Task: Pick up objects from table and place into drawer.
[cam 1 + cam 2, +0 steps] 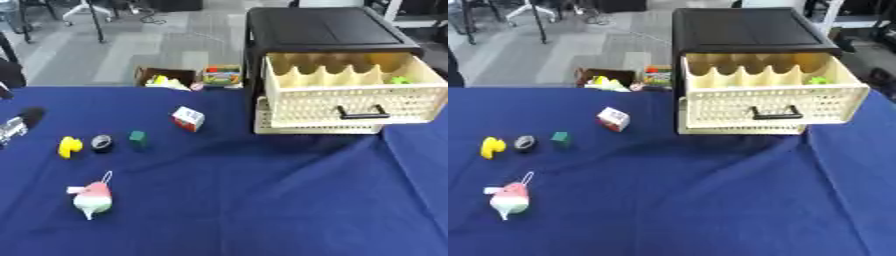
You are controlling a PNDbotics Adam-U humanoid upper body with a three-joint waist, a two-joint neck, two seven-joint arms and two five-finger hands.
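I see my left hand [16, 126] only partly at the bench's [262, 200] left edge; whether clenched or released, I cannot tell. Cream drawer [350, 95] stands pulled out near the far right corner. Yellow piece [69, 147], dark round piece [101, 143], green block [137, 138], white cube [188, 118] and pink-white toy [93, 197] lie toward the left edge.

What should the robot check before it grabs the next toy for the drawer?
1. Drawer pulled open: ok.
2. Room inside: ok, only a small green thing shows in it.
3. Toys in plain sight on the table: ok. Yellow toy, dark round thing, green block, white and red cube, pink and white toy.
4. Toys standing apart: ok, none touch.
5. Left hand ready: cannot tell, only a bit shows at the left edge.
6. Right hand ready: cannot tell, not in view.
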